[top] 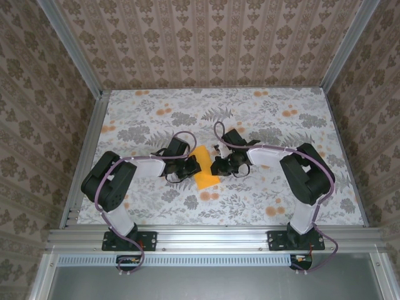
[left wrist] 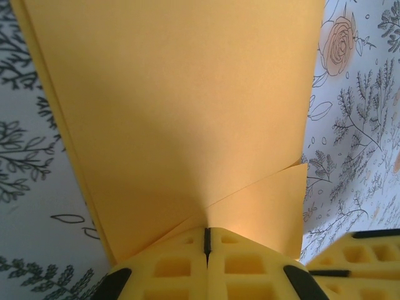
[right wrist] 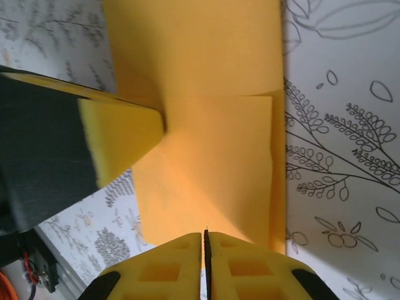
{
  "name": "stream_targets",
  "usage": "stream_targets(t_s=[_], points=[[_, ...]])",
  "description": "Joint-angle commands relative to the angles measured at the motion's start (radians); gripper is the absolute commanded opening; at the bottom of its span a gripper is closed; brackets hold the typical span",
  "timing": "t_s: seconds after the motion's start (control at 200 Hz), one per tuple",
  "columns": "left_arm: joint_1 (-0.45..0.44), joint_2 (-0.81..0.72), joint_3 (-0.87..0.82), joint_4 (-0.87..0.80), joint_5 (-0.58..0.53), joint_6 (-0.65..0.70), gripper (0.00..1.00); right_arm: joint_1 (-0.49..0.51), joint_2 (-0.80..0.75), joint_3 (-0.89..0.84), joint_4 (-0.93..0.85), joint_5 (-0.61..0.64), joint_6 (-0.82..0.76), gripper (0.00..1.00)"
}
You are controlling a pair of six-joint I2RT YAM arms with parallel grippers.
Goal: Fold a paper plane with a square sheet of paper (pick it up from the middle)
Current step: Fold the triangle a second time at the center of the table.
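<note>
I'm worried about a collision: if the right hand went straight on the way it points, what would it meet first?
The folded orange-yellow paper sheet just ahead of the right hand; the left hand's yellow finger sits left of that line, probably missed, though depth is unclear.

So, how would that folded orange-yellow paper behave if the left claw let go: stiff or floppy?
Probably floppy: the folded paper looks thin and is pinched at one edge by the left claw, which is shut. Its overlapped flap likely stiffens it somewhat near the fold. It seems very light, so it may swing or flutter rather than drop.
</note>
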Motion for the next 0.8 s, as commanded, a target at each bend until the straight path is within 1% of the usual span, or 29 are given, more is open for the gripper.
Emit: stream_targets(t_s=[0.0, 0.225, 0.35, 0.455, 0.595, 0.795], points=[[0.002, 0.025, 0.006, -0.079, -0.041, 0.027, 0.01, 0.006, 0.034, -0.002, -0.038, 0.031, 0.004, 0.11], [-0.014, -0.026, 0.033, -0.066, -0.020, 0.029, 0.04, 0.006, 0.051, -0.029, -0.068, 0.084, -0.002, 0.10], [-0.037, -0.048, 0.031, -0.010, 0.010, -0.015, 0.06, 0.007, 0.056, -0.035, -0.062, 0.083, 0.007, 0.09], [-0.061, -0.042, 0.031, 0.026, 0.028, -0.046, 0.05, 0.006, 0.062, -0.036, -0.054, 0.084, 0.011, 0.09], [-0.089, -0.015, 0.044, 0.007, 0.018, -0.056, 0.05, 0.006, 0.067, -0.035, -0.053, 0.086, 0.014, 0.09], [-0.099, 0.036, 0.041, 0.014, 0.011, -0.073, 0.05, 0.006, 0.070, -0.036, -0.057, 0.089, 0.015, 0.08]])
